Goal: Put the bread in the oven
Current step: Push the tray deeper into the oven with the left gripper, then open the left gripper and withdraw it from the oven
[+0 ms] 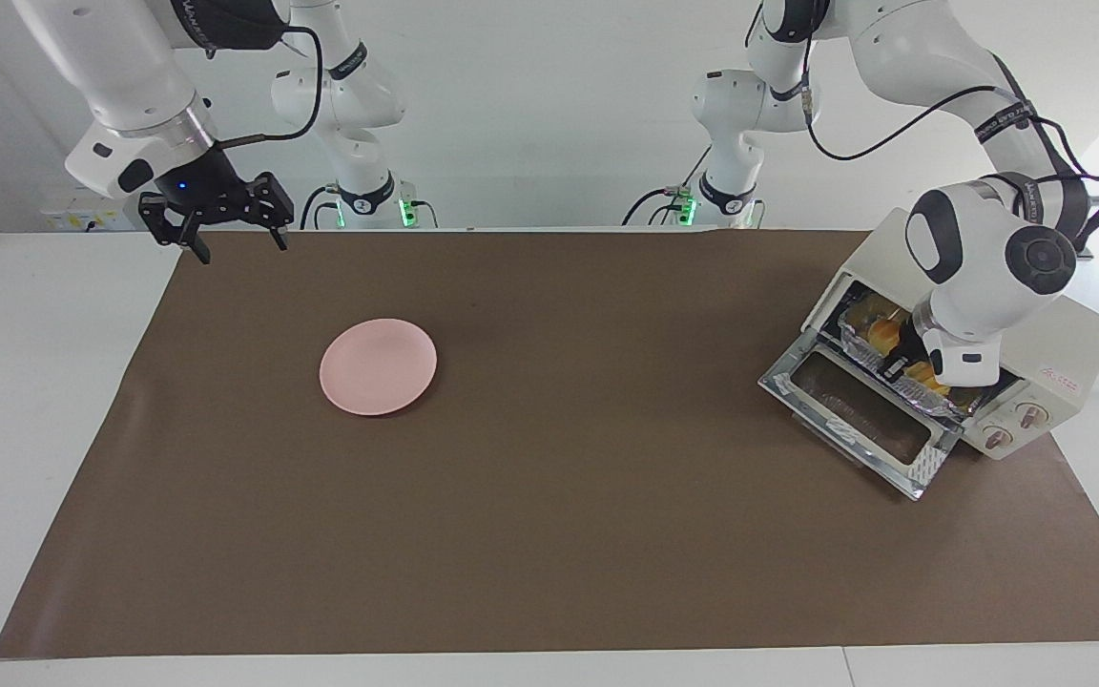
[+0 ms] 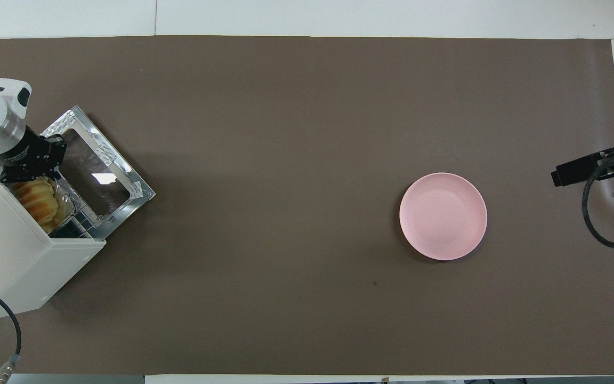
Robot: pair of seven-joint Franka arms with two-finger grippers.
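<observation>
White table (image 1: pixel 44 382) under brown mat (image 1: pixel 569 496); on it, pink plate (image 1: pixel 378 366), oven (image 1: pixel 1036 353).
</observation>
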